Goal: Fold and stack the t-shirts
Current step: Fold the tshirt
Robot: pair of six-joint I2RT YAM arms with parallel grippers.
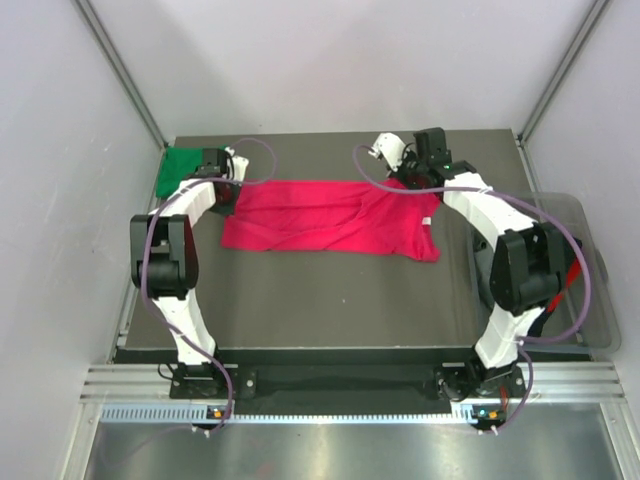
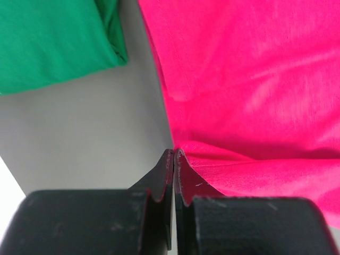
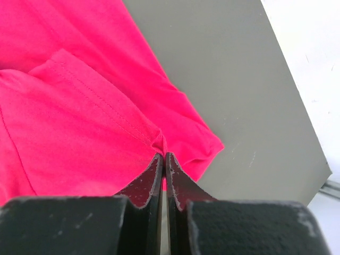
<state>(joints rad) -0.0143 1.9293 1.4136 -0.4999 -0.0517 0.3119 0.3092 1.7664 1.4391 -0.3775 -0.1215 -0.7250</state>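
Observation:
A crimson-pink t-shirt [image 1: 330, 220] lies stretched sideways across the back half of the dark table [image 1: 330, 310]. My left gripper [image 1: 233, 188] is at the shirt's left end, and in the left wrist view the gripper [image 2: 174, 152] is shut with an edge of the pink t-shirt [image 2: 249, 79] pinched at its tips. My right gripper [image 1: 408, 180] is at the shirt's right end. In the right wrist view the gripper [image 3: 163, 155] is shut on a fold of the pink t-shirt [image 3: 79, 106] beside a hemmed edge. A folded emerald green t-shirt [image 1: 182, 165] [image 2: 53, 42] lies at the back left corner.
A clear plastic bin [image 1: 590, 250] with dark and red items inside stands off the table's right side. White walls and metal frame posts [image 1: 125, 75] close in the back and sides. The table's right edge [image 3: 297, 106] runs close to the right gripper.

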